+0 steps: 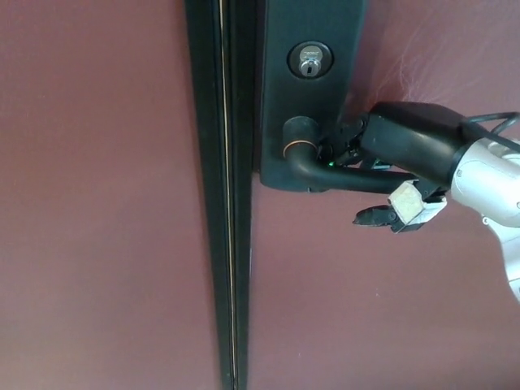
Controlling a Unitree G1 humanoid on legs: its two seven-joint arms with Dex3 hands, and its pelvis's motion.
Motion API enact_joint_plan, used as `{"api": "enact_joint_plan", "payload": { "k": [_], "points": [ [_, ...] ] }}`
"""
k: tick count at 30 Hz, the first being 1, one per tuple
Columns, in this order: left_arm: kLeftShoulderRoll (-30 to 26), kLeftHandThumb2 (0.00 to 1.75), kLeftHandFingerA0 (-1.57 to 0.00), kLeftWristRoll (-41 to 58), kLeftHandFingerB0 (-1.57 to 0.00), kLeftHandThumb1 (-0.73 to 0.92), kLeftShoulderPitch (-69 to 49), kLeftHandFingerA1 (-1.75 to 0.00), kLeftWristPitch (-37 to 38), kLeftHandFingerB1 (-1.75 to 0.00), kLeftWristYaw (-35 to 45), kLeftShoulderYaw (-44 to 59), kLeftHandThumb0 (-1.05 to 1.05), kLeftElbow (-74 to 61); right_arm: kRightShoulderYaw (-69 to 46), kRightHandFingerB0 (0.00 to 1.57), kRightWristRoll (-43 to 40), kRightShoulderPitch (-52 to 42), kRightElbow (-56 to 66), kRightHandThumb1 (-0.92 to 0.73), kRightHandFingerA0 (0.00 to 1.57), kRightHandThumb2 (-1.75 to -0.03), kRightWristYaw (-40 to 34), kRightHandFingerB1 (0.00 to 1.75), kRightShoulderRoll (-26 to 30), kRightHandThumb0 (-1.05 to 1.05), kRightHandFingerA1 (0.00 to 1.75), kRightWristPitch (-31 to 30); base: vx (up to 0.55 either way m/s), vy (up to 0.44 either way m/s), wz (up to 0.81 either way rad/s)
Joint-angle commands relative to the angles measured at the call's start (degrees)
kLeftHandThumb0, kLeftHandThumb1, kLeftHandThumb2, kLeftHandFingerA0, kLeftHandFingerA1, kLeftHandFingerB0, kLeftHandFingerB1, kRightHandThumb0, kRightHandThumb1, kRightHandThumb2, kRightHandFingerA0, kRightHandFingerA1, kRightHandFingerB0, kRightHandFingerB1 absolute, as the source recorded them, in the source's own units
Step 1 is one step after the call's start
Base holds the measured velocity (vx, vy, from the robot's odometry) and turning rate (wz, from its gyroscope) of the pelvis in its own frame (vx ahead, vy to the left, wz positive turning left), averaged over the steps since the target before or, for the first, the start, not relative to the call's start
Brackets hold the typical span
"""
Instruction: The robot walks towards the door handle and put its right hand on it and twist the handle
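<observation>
handle: black lever door handle (341, 177), upper middle of frame, pivot at left on the plate, lever running right, roughly level with a slight droop at the free end
pivot: round collar with thin bronze ring (297, 140)
backplate: dark tall plate (313, 89) on the door, handle mounted at its lower part
lock: silver keyhole cylinder (309, 61) above the handle, on the same plate
right hand: right hand (398, 158) comes in from right, resting on top of the lever's outer half, touching it; fingers over the lever toward the pivot, thumb below the bar; wrapped on the handle as far as visible
led: small green light (331, 163) at the fingertips
wrist: silver forearm shell (491, 183), right edge
door: maroon door (349, 301), dark vertical frame strip (223, 244) left of the plate
</observation>
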State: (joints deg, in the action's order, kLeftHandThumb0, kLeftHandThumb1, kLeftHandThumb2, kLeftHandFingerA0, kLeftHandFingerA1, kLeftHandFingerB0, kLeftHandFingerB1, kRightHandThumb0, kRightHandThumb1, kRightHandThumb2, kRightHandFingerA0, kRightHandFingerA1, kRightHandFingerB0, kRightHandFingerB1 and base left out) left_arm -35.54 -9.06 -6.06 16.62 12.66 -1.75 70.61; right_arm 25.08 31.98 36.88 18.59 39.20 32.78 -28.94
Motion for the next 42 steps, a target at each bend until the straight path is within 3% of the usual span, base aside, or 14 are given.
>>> {"api": "enact_joint_plan", "payload": {
  "k": [1,11,13,14,15,16,18,19,23,24,39,40,41,42],
  "points": [
    [-0.2,0.6,-0.62,-0.4,-0.47,0.7,-0.4,-0.46,0.0,-0.41,0.5,-0.1,-0.18,0.1,0.1,0.76,-0.6,-2.5,-0.7,-0.52,0.94,-0.55,1.9,0.52,-0.4,-0.07,0.61,-0.1,0.0,0.0,0.0],
    [0.0,0.6,-0.62,-0.5,-0.47,0.7,-0.4,-0.46,0.1,-0.41,0.5,-0.2,-0.18,0.8,-1.2,0.76,-1.0,-1.9,-2.4,-0.52,0.95,-0.55,1.7,0.52,-1.3,-0.07,0.61,0.6,0.0,0.0,0.0],
    [0.2,0.6,-0.62,-0.5,-0.47,0.7,-0.5,-0.46,0.0,-0.41,0.4,-0.1,-0.18,1.2,-1.9,0.71,-1.3,-2.9,-2.4,-0.5,0.85,-0.57,0.7,0.51,-1.7,-0.13,0.58,1.5,0.0,0.0,0.0],
    [0.2,0.6,-0.62,-0.5,-0.47,0.7,-1.0,-0.46,0.1,-0.41,0.2,-0.2,-0.18,1.4,-1.8,0.56,-1.0,-3.6,-1.8,-0.52,0.58,-0.56,0.6,0.42,-1.5,-0.18,0.46,1.8,0.0,0.0,0.0],
    [0.2,0.6,-0.62,-0.4,-0.47,0.7,-1.1,-0.46,0.0,-0.41,0.3,0.0,-0.18,1.4,-1.7,0.2,-0.7,-3.3,-1.7,-0.52,0.15,-0.57,1.3,0.28,-1.1,-0.45,0.3,2.2,0.0,0.0,0.0],
    [0.1,0.6,-0.62,-0.3,-0.47,0.7,-1.1,-0.46,-0.2,-0.41,0.4,0.1,-0.18,1.4,-1.5,0.1,-0.2,-2.2,-1.7,-0.43,0.05,-0.75,2.3,0.31,-0.7,-0.63,0.24,2.0,0.0,0.0,0.0],
    [0.1,0.6,-0.62,-0.3,-0.47,0.7,-1.0,-0.46,-0.2,-0.4,0.5,0.1,-0.18,1.4,-1.7,0.12,0.2,-0.8,-1.7,-0.55,0.01,-0.57,3.3,0.26,-0.2,-0.68,0.23,1.8,0.0,0.0,0.0],
    [0.0,0.6,-0.62,-0.4,-0.47,0.7,-1.0,-0.46,-0.1,-0.4,0.5,0.0,-0.18,1.4,-2.0,0.09,0.3,0.2,-1.6,-0.44,0.02,-0.81,3.9,0.28,-0.1,-0.72,0.17,1.3,0.0,0.0,0.0],
    [-0.2,0.6,-0.62,-0.5,-0.46,0.7,-0.5,-0.46,-0.2,-0.4,0.6,-0.2,-0.18,0.8,-4.1,0.07,0.2,4.3,-1.1,-0.43,0.0,-0.85,5.3,0.29,0.4,-0.73,0.19,-0.1,0.0,0.0,0.0],
    [-0.2,0.6,-0.62,-0.6,-0.47,0.7,-0.6,-0.46,-0.1,-0.4,0.6,-0.2,-0.18,0.8,-4.6,0.11,0.2,4.5,-0.7,-0.49,0.03,-0.67,5.5,0.25,0.6,-0.82,0.17,-0.4,0.0,0.0,0.0],
    [-0.8,0.61,-0.62,0.0,-0.46,0.7,-0.8,-0.46,0.3,-0.4,1.5,0.4,-0.18,0.0,-9.6,0.09,-3.2,12.0,1.0,-0.55,0.01,-0.57,10.9,0.26,2.3,-0.74,0.24,-3.6,0.0,0.0,0.0],
    [-0.7,0.61,-0.61,-0.2,-0.46,0.7,-0.5,-0.45,0.1,-0.4,1.3,0.3,-0.18,0.3,-10.0,0.09,-3.4,12.2,1.0,-0.43,0.03,-0.81,11.1,0.26,2.9,-0.71,0.18,-3.2,0.0,0.0,0.0],
    [-0.7,0.61,-0.61,-0.2,-0.46,0.7,-0.4,-0.45,0.1,-0.4,1.2,0.3,-0.18,0.4,-10.1,0.09,-3.5,12.3,0.9,-0.43,0.03,-0.81,11.2,0.26,3.1,-0.71,0.18,-3.0,0.0,0.0,0.0],
    [-0.8,0.6,-0.62,-0.6,-0.46,0.7,-0.4,-0.46,0.3,-0.4,0.9,0.0,-0.18,0.5,-10.4,0.1,-3.6,12.5,1.0,-0.54,0.01,-0.57,11.2,0.26,3.4,-0.72,0.24,-2.9,0.0,0.0,0.0]
  ]
}}
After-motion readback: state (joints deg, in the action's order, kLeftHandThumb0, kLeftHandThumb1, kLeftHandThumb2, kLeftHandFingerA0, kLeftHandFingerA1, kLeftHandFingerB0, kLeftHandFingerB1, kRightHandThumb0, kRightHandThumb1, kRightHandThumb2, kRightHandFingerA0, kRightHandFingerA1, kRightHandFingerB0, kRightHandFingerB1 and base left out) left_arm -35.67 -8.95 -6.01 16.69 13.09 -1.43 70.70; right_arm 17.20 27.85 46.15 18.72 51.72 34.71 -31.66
